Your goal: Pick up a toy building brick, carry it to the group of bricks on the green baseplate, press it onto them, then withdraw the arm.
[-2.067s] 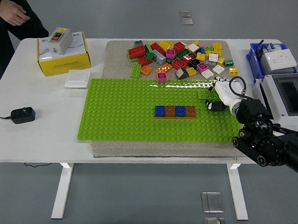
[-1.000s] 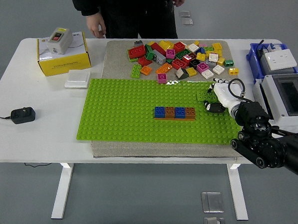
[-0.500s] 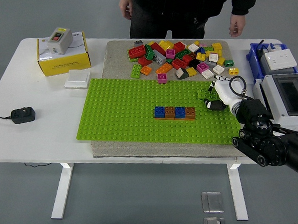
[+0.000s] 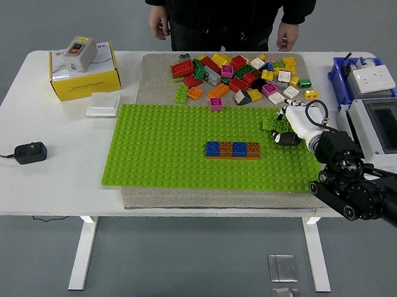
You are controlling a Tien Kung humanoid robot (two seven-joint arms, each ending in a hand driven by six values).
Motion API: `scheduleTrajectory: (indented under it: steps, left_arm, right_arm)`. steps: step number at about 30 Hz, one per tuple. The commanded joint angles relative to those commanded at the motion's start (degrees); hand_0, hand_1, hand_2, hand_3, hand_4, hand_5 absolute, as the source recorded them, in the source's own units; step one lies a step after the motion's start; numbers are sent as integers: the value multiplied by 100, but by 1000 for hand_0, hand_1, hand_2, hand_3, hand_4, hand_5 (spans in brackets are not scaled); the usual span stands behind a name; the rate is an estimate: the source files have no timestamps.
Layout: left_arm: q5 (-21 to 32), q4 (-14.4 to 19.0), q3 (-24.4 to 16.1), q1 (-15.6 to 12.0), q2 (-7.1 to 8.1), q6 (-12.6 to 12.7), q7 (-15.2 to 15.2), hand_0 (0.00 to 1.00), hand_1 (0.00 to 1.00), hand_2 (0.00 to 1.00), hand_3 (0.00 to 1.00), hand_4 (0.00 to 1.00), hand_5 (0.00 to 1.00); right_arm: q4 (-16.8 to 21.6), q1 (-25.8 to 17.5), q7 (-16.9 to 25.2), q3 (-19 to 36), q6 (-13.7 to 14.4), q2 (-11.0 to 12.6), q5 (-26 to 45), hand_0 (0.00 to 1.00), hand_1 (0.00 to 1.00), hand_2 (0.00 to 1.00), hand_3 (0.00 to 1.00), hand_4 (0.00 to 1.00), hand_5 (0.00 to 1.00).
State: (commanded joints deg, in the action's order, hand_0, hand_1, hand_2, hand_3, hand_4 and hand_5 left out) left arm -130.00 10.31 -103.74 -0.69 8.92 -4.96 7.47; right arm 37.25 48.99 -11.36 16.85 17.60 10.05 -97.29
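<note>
A green baseplate [image 4: 158, 146] lies on a grey mat, and a row of blue and brown bricks [image 4: 233, 149] is pressed onto its middle. My right hand [image 4: 284, 129], white with dark fingers, hovers over the plate's right end, a short way right of that row. It is shut on a green brick [image 4: 272, 122] that sticks out to its left. Behind the plate, a pile of loose coloured bricks [image 4: 236, 74] covers the mat. My left arm does not show.
A person stands at the far edge, hands [image 4: 286, 40] hanging by the table. A yellow box [image 4: 82, 72], a white plate [image 4: 103, 105] and a black adapter [image 4: 30, 153] sit left. A blue bin [image 4: 362, 77] and a grey enclosure [image 4: 383, 125] stand right.
The person has walked from the far left to the middle of the far side. My right hand has stayed in place with the green brick.
</note>
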Motion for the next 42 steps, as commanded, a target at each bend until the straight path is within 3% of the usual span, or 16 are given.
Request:
scheduleTrajectory:
  steps: [17, 26, 27, 32, 33, 39, 40, 42]
  left_arm:
    - [0, 0, -40, -11, 6, -18, -14, 662, 636, 607, 743, 390, 723]
    - [0, 0, -31, -14, -11, -21, -3, 663, 636, 606, 741, 388, 724]
    - [0, 0, -20, -12, -13, -20, -2, 663, 635, 604, 739, 385, 728]
    - [0, 0, -12, -6, -16, -18, 3, 663, 635, 604, 739, 385, 728]
    - [0, 0, -12, -5, -19, -18, 4, 662, 634, 602, 738, 384, 732]
    - [0, 0, 0, -6, -33, -17, 5, 662, 634, 602, 738, 384, 732]
    - [0, 0, -4, -7, -33, -17, 5, 662, 635, 601, 738, 380, 732]
    - [0, 0, -20, -10, -34, -17, 6, 662, 635, 601, 738, 380, 732]
  right_arm:
    - [207, -21, 18, 78, 27, 76, 41, 942, 985, 998, 536, 549, 407]
    - [592, -55, -34, 535, -8, 317, -69, 942, 987, 998, 546, 548, 407]
    - [597, -59, -45, 556, -33, 331, -71, 953, 997, 998, 878, 627, 419]
    - [540, -81, -110, 581, -179, 339, -72, 953, 997, 998, 878, 627, 419]
    - [517, -86, -121, 581, -204, 330, -72, 955, 998, 998, 934, 692, 453]
    - [436, -102, -155, 568, -274, 272, -65, 955, 998, 998, 934, 692, 453]
    - [430, -103, -157, 564, -277, 264, -63, 978, 998, 998, 976, 746, 488]
    - [415, -106, -161, 541, -280, 248, -56, 978, 998, 998, 976, 746, 488]
